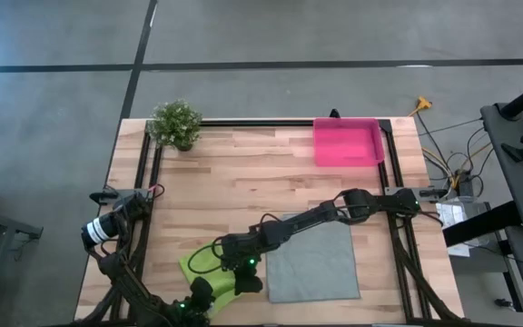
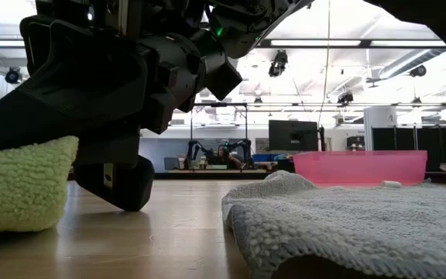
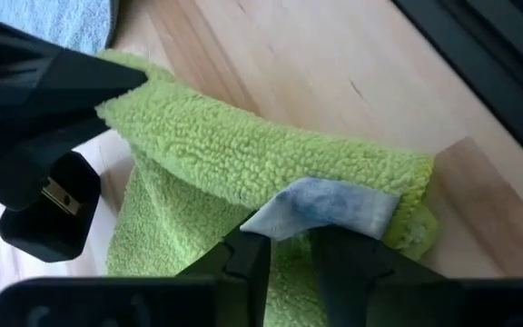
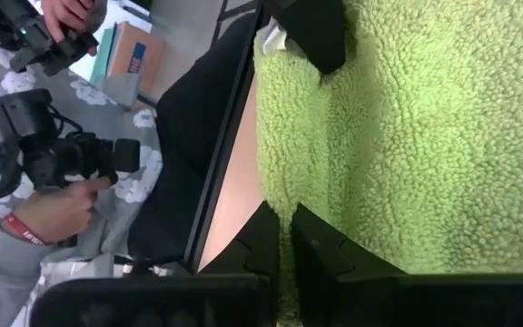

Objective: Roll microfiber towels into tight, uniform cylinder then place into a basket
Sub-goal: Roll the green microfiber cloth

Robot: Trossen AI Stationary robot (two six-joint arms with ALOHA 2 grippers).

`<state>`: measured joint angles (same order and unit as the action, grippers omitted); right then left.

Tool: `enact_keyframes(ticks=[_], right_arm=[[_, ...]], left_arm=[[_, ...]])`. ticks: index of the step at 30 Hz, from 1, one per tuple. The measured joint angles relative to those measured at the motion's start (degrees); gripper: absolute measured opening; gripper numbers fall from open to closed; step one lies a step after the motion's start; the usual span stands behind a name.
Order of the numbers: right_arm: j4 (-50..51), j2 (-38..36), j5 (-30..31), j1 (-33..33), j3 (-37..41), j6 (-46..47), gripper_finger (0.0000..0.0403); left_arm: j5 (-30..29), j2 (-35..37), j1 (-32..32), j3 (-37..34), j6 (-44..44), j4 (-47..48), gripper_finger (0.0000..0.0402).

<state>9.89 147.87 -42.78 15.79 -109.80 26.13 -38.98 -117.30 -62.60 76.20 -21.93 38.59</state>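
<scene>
A: Where the lime green fluffy microfiber towel [image 1: 209,262] lies bunched at the worktop's near edge, how will it handle?

B: Soft, light, floppy. Left end effector [image 3: 284,259] pinches its tagged corner; right end effector [image 4: 284,238], fingers closed, nips its edge.

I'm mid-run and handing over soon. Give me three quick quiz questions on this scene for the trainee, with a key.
1. True or false: the pink basket already holds a rolled towel.
2. Which towel are the left pincer and right pincer both working on: A) grey towel, B) lime green towel?
3. Fill in: the potted plant stands at the table's far ____ corner in the high view.

Key: 1 false; 2 B; 3 left.
</scene>
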Motion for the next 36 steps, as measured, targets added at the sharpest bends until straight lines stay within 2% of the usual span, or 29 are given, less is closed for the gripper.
enact_keyframes(ticks=[4, 8, 13, 17, 22, 25, 27, 29, 33, 36], right_arm=[[0.0, 0.0, 0.6, 0.1, 0.0, -0.3, 0.0013], [-0.5, 0.0, 0.7, 0.1, 0.0, -0.2, 0.0013], [-0.3, 0.1, 0.9, 0.1, 0.0, -0.6, 0.0013], [-0.3, 0.1, 1.0, 0.1, 0.0, -0.8, 0.0013], [-0.5, 0.1, 1.1, 0.1, 0.0, -1.0, 0.0013], [-0.7, 0.1, 1.2, 0.1, 0.0, -0.9, 0.0013], [-1.0, 0.1, 1.3, 0.1, 0.0, -1.0, 0.0013], [-1.2, 0.1, 1.3, 0.1, 0.0, -1.0, 0.0013], [-1.1, 0.1, 1.3, 0.1, 0.1, -1.5, 0.0013], [-1.0, 0.1, 1.3, 0.1, 0.1, -2.4, 0.0013]], left_arm=[[-0.2, 0.1, 0.0, 0.0, -0.1, -0.2, 0.009], [-0.8, 0.3, 0.0, 0.0, -0.2, 0.5, 0.0146], [-1.1, 2.5, -0.2, 2.2, -3.1, 9.5, 0.0221], [-4.8, 4.7, -0.4, 5.0, -2.5, 13.3, 0.0252], [-9.8, 5.6, -0.2, 7.3, 4.6, 8.5, 0.0253], [-8.3, 4.8, 1.1, 7.2, 10.3, -1.9, 0.0246], [-7.0, 3.4, 2.0, 7.2, 11.8, -5.4, 0.0241], [-6.7, 2.0, 2.8, 7.2, 9.6, -5.1, 0.0235], [-5.8, 0.9, 4.2, 7.0, -0.5, -3.0, 0.022], [-3.0, -0.3, 4.9, 7.0, -7.7, -1.3, 0.0209]])
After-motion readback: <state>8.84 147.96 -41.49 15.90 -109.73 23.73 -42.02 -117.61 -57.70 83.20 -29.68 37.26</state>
